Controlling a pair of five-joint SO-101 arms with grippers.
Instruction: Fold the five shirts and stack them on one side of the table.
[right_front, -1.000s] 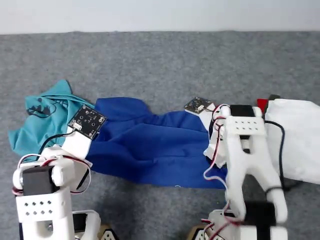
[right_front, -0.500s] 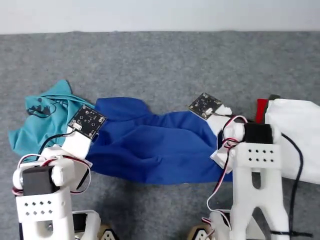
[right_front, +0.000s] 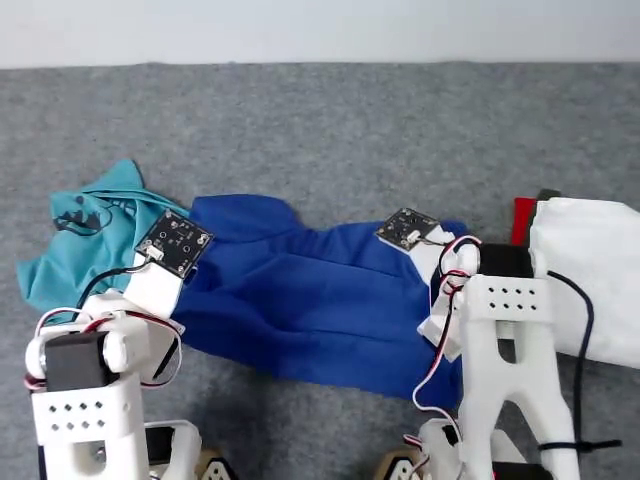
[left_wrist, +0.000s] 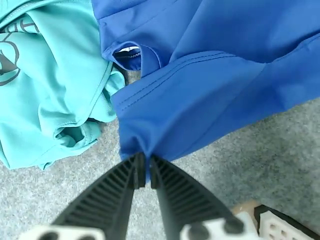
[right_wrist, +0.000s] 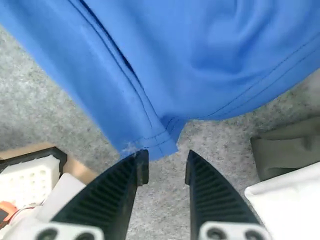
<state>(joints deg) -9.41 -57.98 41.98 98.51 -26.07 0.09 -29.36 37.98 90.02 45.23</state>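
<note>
A blue shirt (right_front: 300, 300) lies spread across the middle of the grey table. My left gripper (left_wrist: 142, 172) is shut on the hem corner of the blue shirt (left_wrist: 210, 90) at its left end, next to a crumpled teal shirt (left_wrist: 50, 85). My right gripper (right_wrist: 164, 165) is open just off the right-hand corner of the blue shirt (right_wrist: 175, 60); that corner lies on the table by one fingertip (right_wrist: 140, 162). The teal shirt (right_front: 90, 235) sits at the table's left. A white shirt (right_front: 595, 280) lies at the right.
A red cloth (right_front: 523, 220) and a dark cloth edge (right_front: 548, 195) peek out beside the white shirt. An olive cloth (right_wrist: 285, 150) and the white shirt (right_wrist: 295, 200) lie close to my right gripper. Bare grey table (right_front: 330, 130) stretches across the back.
My right arm shifted right and then back toward the front. The blue shirt's right part has spread nearer the front edge. The left arm has kept still.
</note>
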